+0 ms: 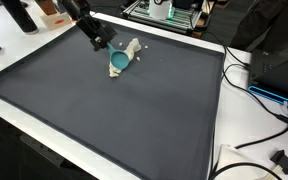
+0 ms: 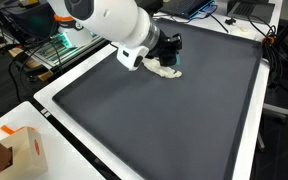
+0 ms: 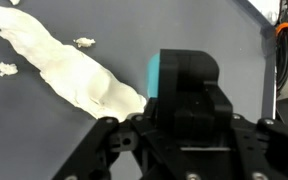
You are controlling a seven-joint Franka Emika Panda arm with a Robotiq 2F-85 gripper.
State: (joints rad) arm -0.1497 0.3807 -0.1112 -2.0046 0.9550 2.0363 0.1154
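My gripper holds a teal spoon over the dark mat (image 1: 114,120) beside a lump of white dough (image 1: 133,47). In both exterior views my gripper (image 1: 105,44) hangs just over them at the far part of the mat. The wrist view shows the dough (image 3: 64,65) stretched out to the left and only a sliver of the teal spoon (image 3: 153,75) beside my gripper (image 3: 189,80). The fingertips stand half open, closed on the spoon. In an exterior view the gripper (image 2: 170,46) sits right above the dough (image 2: 162,68) and the spoon (image 2: 177,72).
Small white scraps (image 3: 83,42) lie on the mat near the dough. A white table border (image 1: 220,110) rings the mat, with cables (image 1: 259,95) and electronics at one side. A cardboard box (image 2: 22,150) stands off one corner.
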